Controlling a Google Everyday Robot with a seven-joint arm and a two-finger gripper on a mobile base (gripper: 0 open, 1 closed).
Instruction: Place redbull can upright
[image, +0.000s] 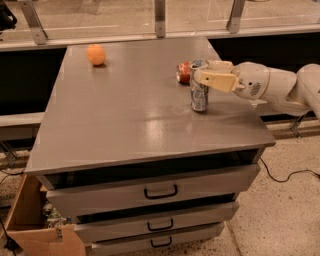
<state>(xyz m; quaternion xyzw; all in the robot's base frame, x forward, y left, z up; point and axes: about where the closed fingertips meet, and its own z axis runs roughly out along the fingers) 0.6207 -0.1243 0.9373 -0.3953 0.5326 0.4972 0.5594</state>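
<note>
The grey table (125, 125) carries only a few things: an orange (96, 54) lies near the far left corner, and a red soda can (183, 73) lies on its side toward the far right, just behind the redbull can (199, 96). Below the top, 3 drawers (160, 192) with dark handles face the camera, an open cardboard box (30, 225) stands on the floor at the lower left, and a black cable (285, 175) trails over the floor at the right. The white arm (270, 87) reaches in from the right edge, low over the table. Its gripper (201, 71) sits at the top of the redbull can, with the 2 cream fingers (216, 81) closed on the upper part, 1 in front and 1 behind. The redbull can stands upright with its base on the table, near the right edge and about halfway back. It is slim, silver and blue, with a silver rim showing above the front finger.
</note>
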